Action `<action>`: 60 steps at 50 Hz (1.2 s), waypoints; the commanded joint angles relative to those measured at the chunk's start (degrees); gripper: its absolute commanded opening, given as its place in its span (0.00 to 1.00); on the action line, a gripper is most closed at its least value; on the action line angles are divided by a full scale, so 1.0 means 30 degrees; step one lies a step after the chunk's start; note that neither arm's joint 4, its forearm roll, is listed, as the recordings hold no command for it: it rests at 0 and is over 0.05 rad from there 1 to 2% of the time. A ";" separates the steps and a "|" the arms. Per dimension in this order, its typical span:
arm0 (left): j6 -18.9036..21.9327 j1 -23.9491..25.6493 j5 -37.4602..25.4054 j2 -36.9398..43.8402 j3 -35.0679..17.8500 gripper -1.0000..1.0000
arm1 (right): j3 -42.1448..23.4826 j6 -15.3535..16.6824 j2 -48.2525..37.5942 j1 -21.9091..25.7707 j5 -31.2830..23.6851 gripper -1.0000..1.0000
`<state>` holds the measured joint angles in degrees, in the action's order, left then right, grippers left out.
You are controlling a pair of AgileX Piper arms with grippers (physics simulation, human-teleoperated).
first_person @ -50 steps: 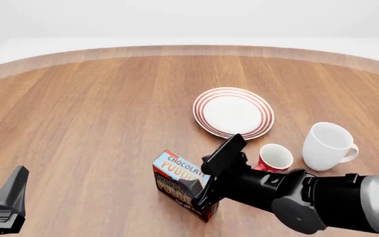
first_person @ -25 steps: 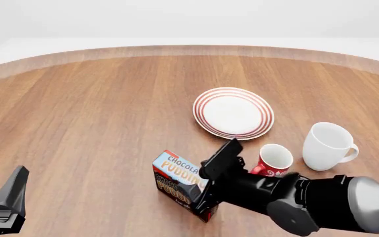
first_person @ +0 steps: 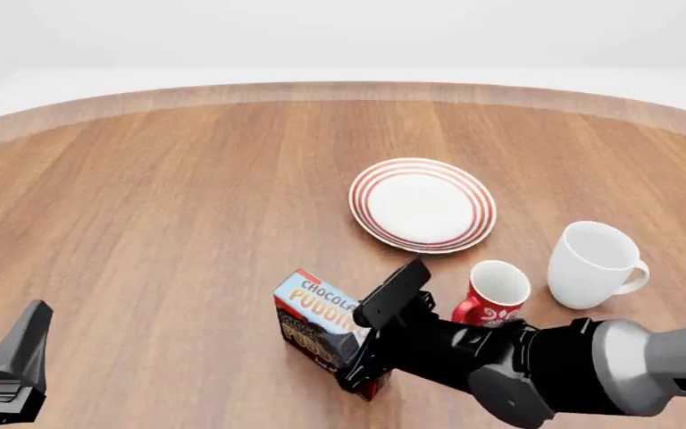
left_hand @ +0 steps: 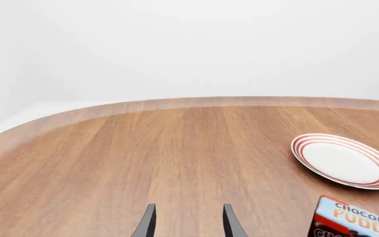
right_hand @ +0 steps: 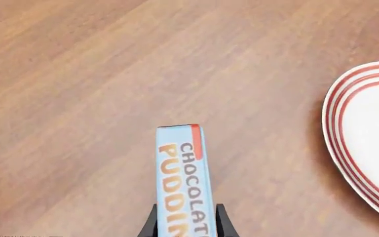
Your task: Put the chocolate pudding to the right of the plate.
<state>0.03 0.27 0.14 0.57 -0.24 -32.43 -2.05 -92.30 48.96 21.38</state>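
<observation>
Left wrist view: the left gripper [left_hand: 186, 222] has its jaws spread apart with nothing between them, over bare wooden worktop [left_hand: 143, 158]. The plate [left_hand: 345, 160] lies ahead, and a corner of the pudding [left_hand: 351, 222] shows near it.

Front view: the left gripper [first_person: 10, 366] sits low at the near left edge. The right gripper [first_person: 367, 331] reaches in from the right, jaws clenched on the pudding [first_person: 313, 317], which stands in front of the plate [first_person: 422, 205], well apart from it. A red mug [first_person: 492, 290] and a white mug [first_person: 593, 264] stand right of the box.

Right wrist view: the pudding [right_hand: 184, 177] is pinched between the right gripper's fingers [right_hand: 148, 224]; the plate [right_hand: 367, 138] lies beside.
</observation>
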 commanded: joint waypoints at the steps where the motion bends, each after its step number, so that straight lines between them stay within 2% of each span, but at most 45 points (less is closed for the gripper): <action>1: 0.0019 0.0003 -0.0001 -0.0008 -0.0001 1.00 | 0.0684 0.0039 -0.1345 -0.0375 0.0760 0.00; 15: -0.0008 0.0005 0.0001 0.0007 0.0000 1.00 | 0.0441 0.0115 -0.1066 -0.0566 0.0663 0.00; 31: 0.0004 0.0005 0.0002 0.0011 0.0000 1.00 | -0.0212 0.1847 0.2572 -0.1228 -0.2268 0.00; 38: 0.0001 0.0006 0.0003 0.0013 0.0000 1.00 | -0.0301 0.2136 0.3700 -0.1121 -0.3038 0.00; 48: 0.0009 0.0010 0.0003 0.0014 0.0000 1.00 | -0.2990 0.3525 0.4854 -0.1657 -0.5649 0.00; 51: -0.0007 0.0008 0.0004 0.0019 0.0001 1.00 | -0.5284 0.4640 0.4853 -0.2057 -0.7404 0.00; 55: 0.0014 0.0010 0.0002 0.0009 0.0000 1.00 | -0.6894 0.5311 0.4712 -0.2256 -0.8461 0.00; 60: 0.0010 0.0013 0.0003 0.0014 0.0000 1.00 | -1.1617 0.5894 0.2857 -0.2068 -1.0891 0.00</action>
<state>0.05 0.30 0.15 0.61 -0.24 -50.24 11.55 -80.29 43.44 -0.83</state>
